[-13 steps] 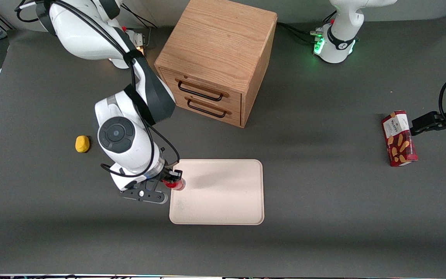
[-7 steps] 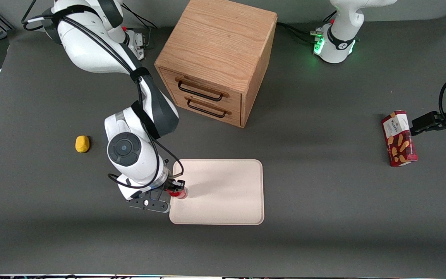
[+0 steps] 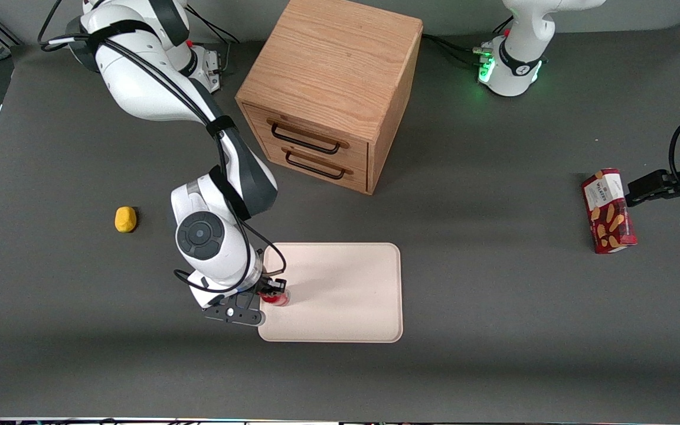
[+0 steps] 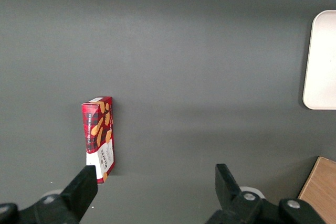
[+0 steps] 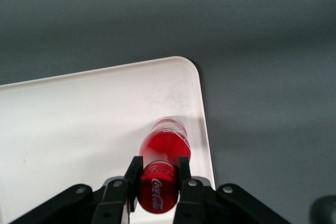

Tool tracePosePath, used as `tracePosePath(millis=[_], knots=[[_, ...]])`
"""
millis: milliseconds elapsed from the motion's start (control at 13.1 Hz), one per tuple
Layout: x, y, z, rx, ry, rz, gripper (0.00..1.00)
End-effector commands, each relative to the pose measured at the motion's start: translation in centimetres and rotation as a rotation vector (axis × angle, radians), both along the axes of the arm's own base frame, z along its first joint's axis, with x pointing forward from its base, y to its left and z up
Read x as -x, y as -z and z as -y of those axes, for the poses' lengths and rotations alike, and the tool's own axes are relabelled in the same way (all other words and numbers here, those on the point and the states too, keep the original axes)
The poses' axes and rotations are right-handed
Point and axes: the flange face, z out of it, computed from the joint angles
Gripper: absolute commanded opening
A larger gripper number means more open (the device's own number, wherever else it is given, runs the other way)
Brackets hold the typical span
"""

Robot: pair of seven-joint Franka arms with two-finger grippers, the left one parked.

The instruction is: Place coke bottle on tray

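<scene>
You have the gripper (image 3: pixel 273 293) over the edge of the tray (image 3: pixel 346 295) that lies toward the working arm's end of the table, its fingers (image 5: pixel 132 174) pinching the coke bottle (image 3: pixel 276 298) from both sides. In the right wrist view the bottle (image 5: pixel 160 174) stands upright inside the tray's rim (image 5: pixel 202 108), its base close to or on the tray floor; you cannot tell contact for certain. A wooden drawer cabinet (image 3: pixel 331 88) stands farther from the front camera. A yellow lump (image 3: pixel 125 219) lies toward the working arm's end, a red snack box (image 3: pixel 608 211) toward the parked arm's.
</scene>
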Motion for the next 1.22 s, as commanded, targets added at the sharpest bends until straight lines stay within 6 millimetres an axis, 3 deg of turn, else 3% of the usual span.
tracePosePath(millis=[0,230,306,383,459,765,918,1148], knots=[[0.1,-0.2,-0.2,0.0,-0.008,0.019,0.0],[0.1,0.0,-0.2,0.002,-0.009,0.017,0.0],[0.1,0.1,-0.2,0.001,-0.007,0.015,0.34],[0.0,0.1,-0.2,0.004,-0.009,0.016,0.6],[0.0,0.1,-0.2,0.006,-0.01,0.017,0.99],[0.1,-1.1,-0.2,-0.001,-0.01,0.024,1.0],[0.6,-3.7,0.3,0.009,-0.006,0.007,1.0],[2.7,-10.0,1.6,0.04,0.002,-0.039,1.0]])
